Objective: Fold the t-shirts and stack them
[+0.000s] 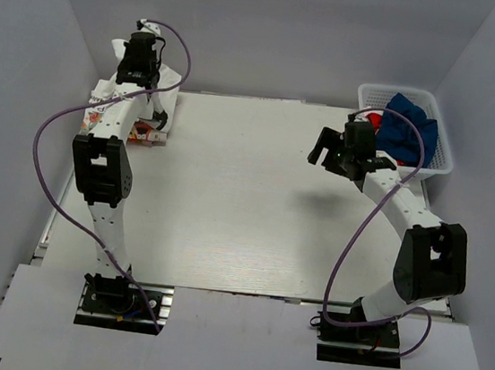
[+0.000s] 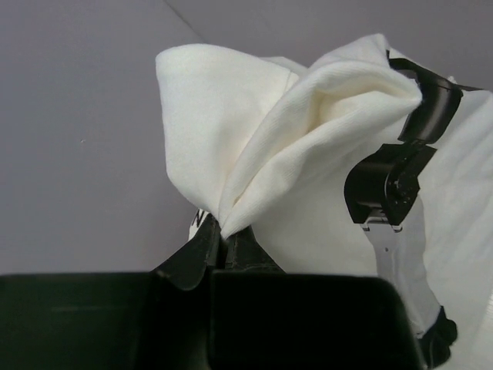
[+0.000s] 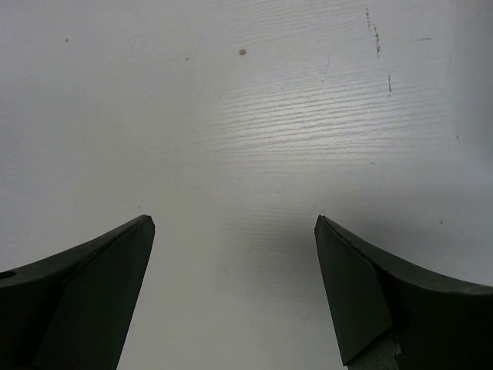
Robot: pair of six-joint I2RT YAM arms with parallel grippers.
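Two claws, two states. Our left claw [image 2: 223, 235] is pinched tight on a fold of a white t-shirt [image 2: 254, 123], holding it bunched up above the far left corner of the table [image 1: 244, 212]. Printed cloth [image 1: 146, 132] lies on the table just below; we cannot tell whether it is the same garment. Our right claw [image 3: 235, 227] hangs over bare table, jaws wide apart and gripping nothing. It is near the white basket [image 1: 442, 162] at the far right, where a navy blue t-shirt [image 1: 413, 124] sits beside some red-and-white cloth [image 1: 374, 121].
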